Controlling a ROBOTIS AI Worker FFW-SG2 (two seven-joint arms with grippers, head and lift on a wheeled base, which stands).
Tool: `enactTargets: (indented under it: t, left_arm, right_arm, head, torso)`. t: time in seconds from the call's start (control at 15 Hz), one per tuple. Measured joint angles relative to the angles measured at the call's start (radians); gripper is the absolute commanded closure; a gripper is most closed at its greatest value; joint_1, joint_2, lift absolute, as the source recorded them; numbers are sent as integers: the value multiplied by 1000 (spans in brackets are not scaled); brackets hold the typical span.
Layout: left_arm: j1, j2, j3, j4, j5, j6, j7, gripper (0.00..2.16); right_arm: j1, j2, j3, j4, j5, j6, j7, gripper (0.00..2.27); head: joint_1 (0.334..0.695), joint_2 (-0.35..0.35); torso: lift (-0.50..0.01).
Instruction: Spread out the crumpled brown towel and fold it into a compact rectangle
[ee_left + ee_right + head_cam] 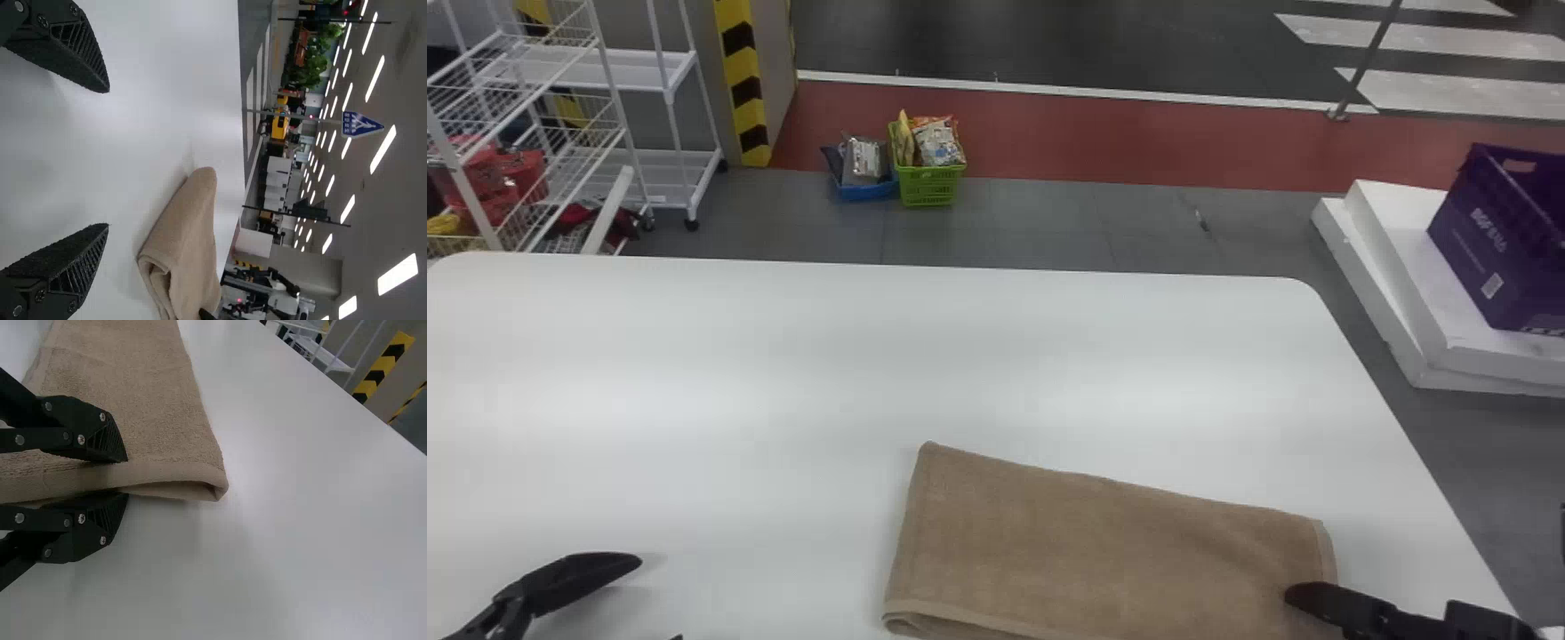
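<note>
"Where's the towel (1112,542) lying?"

"It's lying near the robot, right of the table's (783,356) middle, already forming a flat, folded oblong."

"And the right gripper (127,477)?"

"Its fingers are standing narrow, pinching the towel's right-hand edge, I'd say."

"So what's worrying you?"

"The layers. One edge is gaping a little beside the grip. If the fingers are catching only the top layer, a lift could be peeling it off and leaving the bottom one skewed."

"And the left gripper (109,157)?"

"It's hanging wide and empty, well apart on the left. With nothing steadying the far end, a hard pull could be dragging the whole towel across the smooth table."

"Towards the edge?"

"Maybe, or just twisting it. A low, slow fold is looking safer to me."
</note>
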Motion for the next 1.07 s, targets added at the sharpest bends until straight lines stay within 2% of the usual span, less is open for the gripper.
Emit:
enactTargets:
  t: [0.2, 0.33, 0.47, 0.73, 0.8, 0.87, 0.93, 1.07]
  left_arm:
    - [4, -1, -19, -18, -7, 3, -7, 103]
    - [30, -4, -45, -54, -22, 0, 8, 103]
    - [73, -15, -77, -104, -36, -24, 42, 110]
    - [134, -26, -164, -145, -33, -160, 106, 137]
    - [148, -29, -188, -159, -33, -175, 120, 137]
    - [162, -31, -209, -174, -32, -182, 128, 140]
    - [177, -32, -233, -191, -32, -188, 136, 140]
    - [198, -33, -274, -210, -35, -205, 161, 151]
  right_arm:
    - [-50, -42, -62, 58, -7, 0, 0, 849]
    - [-106, -58, -80, 102, -22, 0, -1, 849]
    - [-163, -59, -71, 137, -29, 0, -2, 849]
    - [-227, -39, 3, 201, -20, 0, -6, 842]
    - [-233, -36, 12, 209, -13, 0, -4, 596]
    - [-233, -35, 12, 212, -9, 0, 5, 232]
    - [-225, -35, 5, 209, -6, 0, 20, 49]
    - [-182, -38, -29, 175, -4, 0, 37, 43]
  head:
    - [695, -270]
    - [695, -311]
    - [695, -319]
    - [695, -318]
    - [695, -325]
    - [695, -335]
    - [695, -350]
    - [695, -350]
  torso:
    - [-127]
    - [-127]
    - [-127]
    - [-127]
    - [-127]
    - [-127]
    - [-127]
    - [-127]
